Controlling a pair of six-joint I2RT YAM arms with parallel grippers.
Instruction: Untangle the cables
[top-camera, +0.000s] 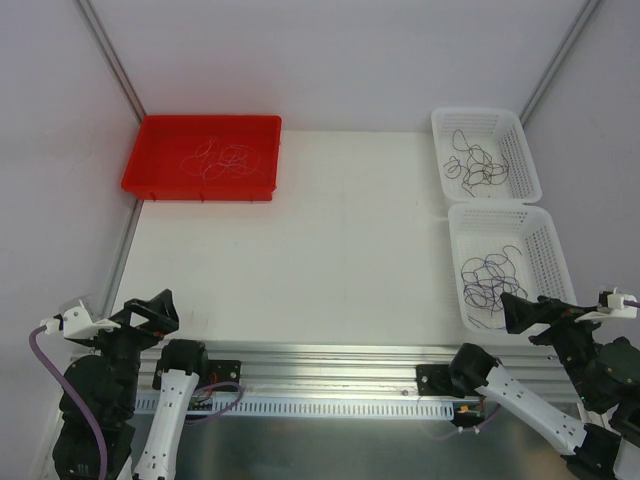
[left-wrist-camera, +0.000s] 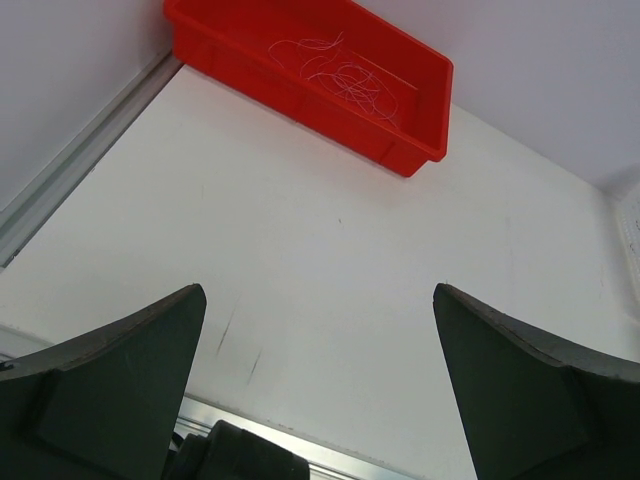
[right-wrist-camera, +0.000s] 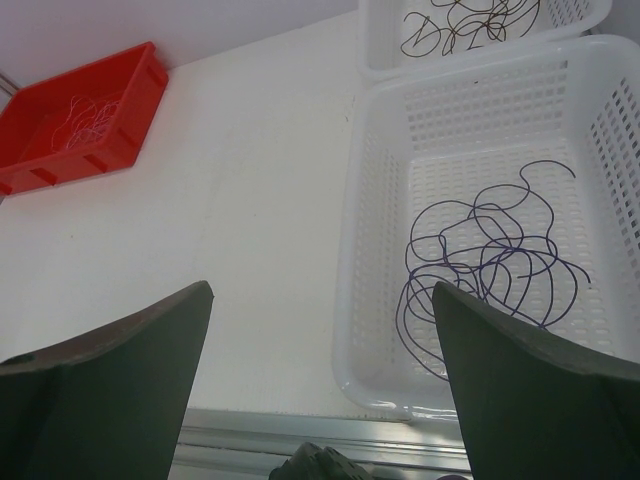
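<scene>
Purple cables (top-camera: 490, 277) lie looped in the near white basket (top-camera: 556, 250), also in the right wrist view (right-wrist-camera: 490, 265). Black cables (top-camera: 476, 163) lie in the far white basket (top-camera: 525, 150). Pale pink cables (top-camera: 225, 160) lie in the red tray (top-camera: 150, 165), also in the left wrist view (left-wrist-camera: 345, 75). My left gripper (top-camera: 160, 310) is open and empty at the near left edge, far from the tray. My right gripper (top-camera: 520, 312) is open and empty, just at the near basket's front corner.
The white table (top-camera: 330, 250) stretches between the tray and the baskets. An aluminium rail (top-camera: 330, 355) runs along the near edge. Grey walls with metal posts close the back and sides.
</scene>
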